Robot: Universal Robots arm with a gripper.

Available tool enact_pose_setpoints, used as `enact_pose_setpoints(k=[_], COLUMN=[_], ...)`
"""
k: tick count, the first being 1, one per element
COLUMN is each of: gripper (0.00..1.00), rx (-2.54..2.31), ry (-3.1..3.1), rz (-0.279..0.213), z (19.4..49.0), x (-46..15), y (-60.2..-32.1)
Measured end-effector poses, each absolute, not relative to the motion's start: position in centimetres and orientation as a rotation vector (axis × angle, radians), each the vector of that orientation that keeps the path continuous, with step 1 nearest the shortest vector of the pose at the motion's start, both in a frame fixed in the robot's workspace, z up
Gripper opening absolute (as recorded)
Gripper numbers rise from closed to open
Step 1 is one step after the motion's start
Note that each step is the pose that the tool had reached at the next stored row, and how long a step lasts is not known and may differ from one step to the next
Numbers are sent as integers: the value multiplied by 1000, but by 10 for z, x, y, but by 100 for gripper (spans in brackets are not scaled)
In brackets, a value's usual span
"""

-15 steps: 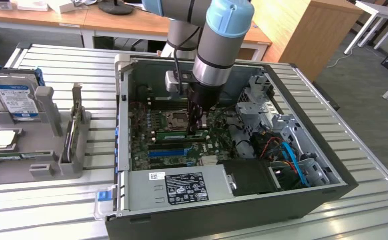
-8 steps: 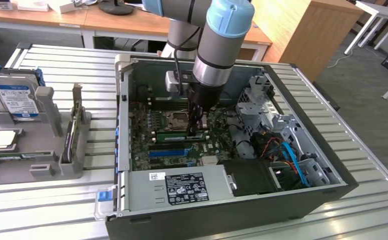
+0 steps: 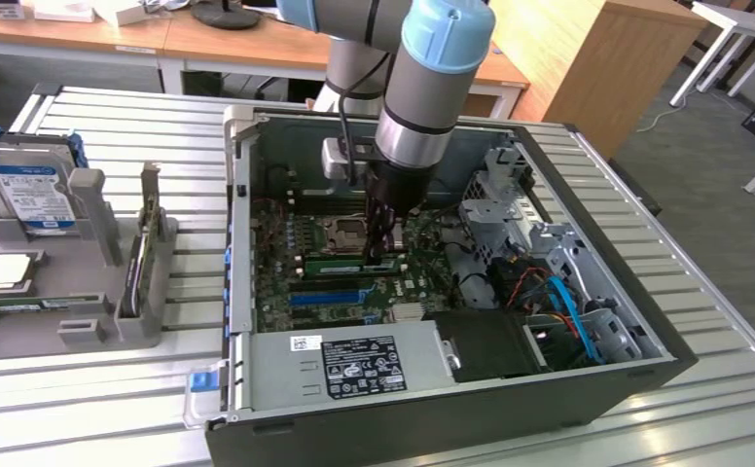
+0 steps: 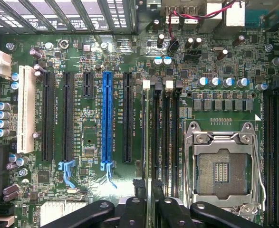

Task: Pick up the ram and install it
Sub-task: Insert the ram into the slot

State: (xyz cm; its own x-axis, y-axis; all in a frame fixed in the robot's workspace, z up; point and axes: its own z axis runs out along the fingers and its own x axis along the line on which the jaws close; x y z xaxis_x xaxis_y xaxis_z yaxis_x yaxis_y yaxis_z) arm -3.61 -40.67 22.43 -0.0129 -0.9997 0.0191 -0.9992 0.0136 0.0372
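Thin green ram (image 3: 341, 263) on edge

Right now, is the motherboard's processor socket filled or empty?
Empty: the processor socket shows bare contacts inside its metal frame, with no chip seated.

Case opening: the computer case (image 3: 391, 428) lies with its side off, so the motherboard (image 4: 91, 142) is reached from above.
3 o'clock, exterior view: passage is narrowed by the drive cage (image 3: 508, 209) and cables (image 3: 553, 297).
6 o'clock: the power supply (image 3: 351, 365) stands in the way.
9 o'clock: the grey fixture (image 3: 59, 282) occupies the desk (image 3: 92, 409).
Board centre: the arm (image 3: 416, 97) fills the room above the slots.
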Motion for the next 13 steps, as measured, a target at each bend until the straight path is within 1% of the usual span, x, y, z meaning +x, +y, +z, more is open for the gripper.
enact_pose_setpoints(k=[13], gripper=[19], rx=[2179], ry=[-2208], rz=[-20], z=[240], x=[-36], y=[-407])
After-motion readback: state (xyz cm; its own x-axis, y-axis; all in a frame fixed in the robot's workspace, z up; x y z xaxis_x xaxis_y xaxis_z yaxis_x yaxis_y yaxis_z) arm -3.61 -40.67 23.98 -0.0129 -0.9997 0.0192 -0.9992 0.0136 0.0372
